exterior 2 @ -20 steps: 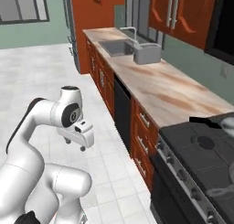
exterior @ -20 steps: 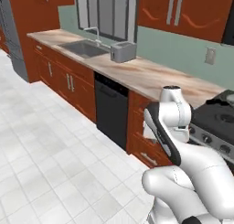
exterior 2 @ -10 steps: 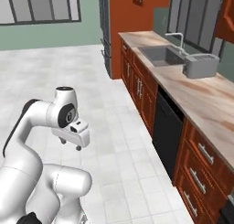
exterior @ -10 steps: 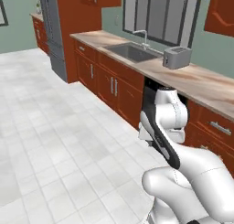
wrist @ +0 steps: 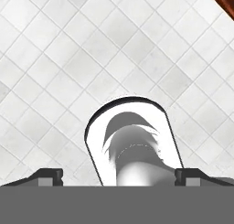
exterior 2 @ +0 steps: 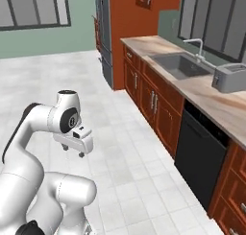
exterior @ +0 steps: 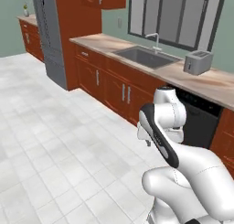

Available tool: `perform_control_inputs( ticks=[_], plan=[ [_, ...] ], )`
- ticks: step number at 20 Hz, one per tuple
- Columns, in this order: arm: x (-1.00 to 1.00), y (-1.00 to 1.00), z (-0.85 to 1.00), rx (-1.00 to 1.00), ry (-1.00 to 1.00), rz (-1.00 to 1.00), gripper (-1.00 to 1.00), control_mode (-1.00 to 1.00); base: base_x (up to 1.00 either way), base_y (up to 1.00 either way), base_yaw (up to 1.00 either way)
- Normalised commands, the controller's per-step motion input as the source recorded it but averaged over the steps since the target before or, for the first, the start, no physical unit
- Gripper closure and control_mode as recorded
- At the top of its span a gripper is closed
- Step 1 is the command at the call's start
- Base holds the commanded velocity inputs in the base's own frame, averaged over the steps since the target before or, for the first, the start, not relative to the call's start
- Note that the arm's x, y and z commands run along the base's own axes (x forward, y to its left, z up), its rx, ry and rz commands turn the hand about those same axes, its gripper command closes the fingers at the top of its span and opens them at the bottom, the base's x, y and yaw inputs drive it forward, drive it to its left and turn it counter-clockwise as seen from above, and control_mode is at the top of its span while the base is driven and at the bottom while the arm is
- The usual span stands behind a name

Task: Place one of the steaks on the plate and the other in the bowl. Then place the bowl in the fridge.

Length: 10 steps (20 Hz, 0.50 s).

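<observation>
The fridge (exterior: 49, 33) is a tall grey unit at the far end of the cabinet run, and it also appears as a narrow grey strip (exterior 2: 105, 37) beside the red-brown tall cabinet; its doors look shut. My gripper (exterior 2: 73, 152) hangs folded close to the arm over the white floor tiles, open and empty. In the hand view the gripper (wrist: 119, 175) points down at bare tiles, its two dark fingertips (wrist: 48, 175) far apart. In the left base view the gripper (exterior: 147, 143) peeks out below the wrist. The steaks, the plate and the bowl are out of view.
A long counter with red-brown cabinets runs along the wall, with a sink (exterior: 146, 56) and tap, a grey toaster (exterior: 198, 62) and a black dishwasher (exterior 2: 199, 152) below. White tiled floor (exterior: 50, 141) spreads wide to the left.
The whole picture has shifted: the base has driven along the counter toward the fridge. The stove has left the views and the fridge looms nearer. The arm keeps its folded pose, gripper still open.
</observation>
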Motion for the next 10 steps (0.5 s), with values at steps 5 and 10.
perform_control_inputs(
  ticks=[5, 10],
  plan=[
    [0.00, 0.00, 0.00, 0.00, 0.00, 0.00, -1.00, 1.00, 0.70, 1.00, -0.23],
    [0.00, 0.00, 0.00, 0.00, 0.00, 0.00, -1.00, 1.00, 0.58, 1.00, -0.19]
  ],
)
